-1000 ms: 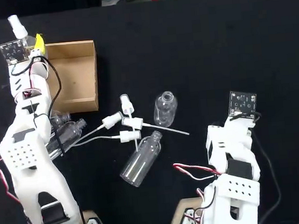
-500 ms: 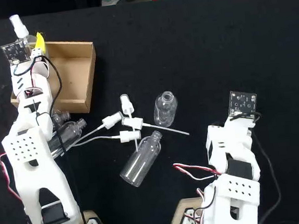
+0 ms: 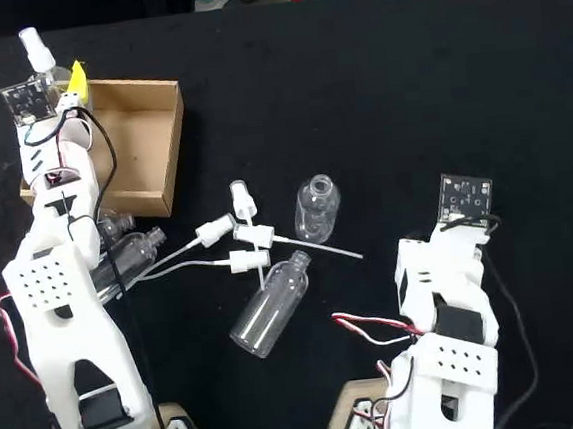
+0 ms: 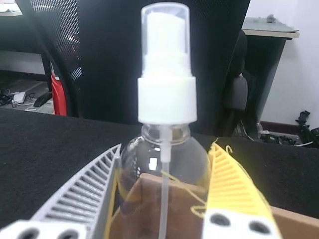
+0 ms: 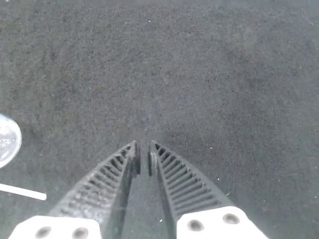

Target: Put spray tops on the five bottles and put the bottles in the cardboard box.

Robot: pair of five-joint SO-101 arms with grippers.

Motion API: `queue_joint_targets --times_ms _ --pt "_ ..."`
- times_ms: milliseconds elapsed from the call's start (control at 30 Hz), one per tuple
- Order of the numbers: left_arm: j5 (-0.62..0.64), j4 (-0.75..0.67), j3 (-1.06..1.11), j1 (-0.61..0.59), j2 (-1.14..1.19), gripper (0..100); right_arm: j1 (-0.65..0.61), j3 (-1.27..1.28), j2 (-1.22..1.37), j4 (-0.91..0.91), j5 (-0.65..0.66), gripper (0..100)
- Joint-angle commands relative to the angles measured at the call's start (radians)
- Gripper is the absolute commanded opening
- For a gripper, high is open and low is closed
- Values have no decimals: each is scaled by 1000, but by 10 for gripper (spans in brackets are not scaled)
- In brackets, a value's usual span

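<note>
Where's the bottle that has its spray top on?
In the high view's far left, the clear plastic spray-topped bottle stands between the left gripper's opening fingers at the brown cardboard box's far corner.

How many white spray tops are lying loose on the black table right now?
4 white spray tops: one at the back, one left, one middle, one in front, all between the brown cardboard box and the upright clear plastic bottle. Others might hide under the left arm.

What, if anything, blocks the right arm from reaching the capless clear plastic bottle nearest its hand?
Probably yes, it can reach: the right hand is empty, and only bare black tabletop lies between it and the capless clear plastic bottle.
</note>
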Motion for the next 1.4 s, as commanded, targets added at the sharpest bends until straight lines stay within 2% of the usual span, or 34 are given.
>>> queue_joint_targets --times_ms 0,500,700,1133,1367 --pt "28 -8 -35 -12 -18 241 14 -4 -24 -31 9 43" --pt "46 -8 194 7 -226 249 14 -4 -24 -31 9 43" --pt "46 -6 200 7 -226 374 14 -4 -24 -29 9 43" --pt "46 -8 220 4 -250 373 14 -4 -24 -29 9 43" --pt "54 -8 380 10 -411 373 14 -4 -24 -29 9 43"
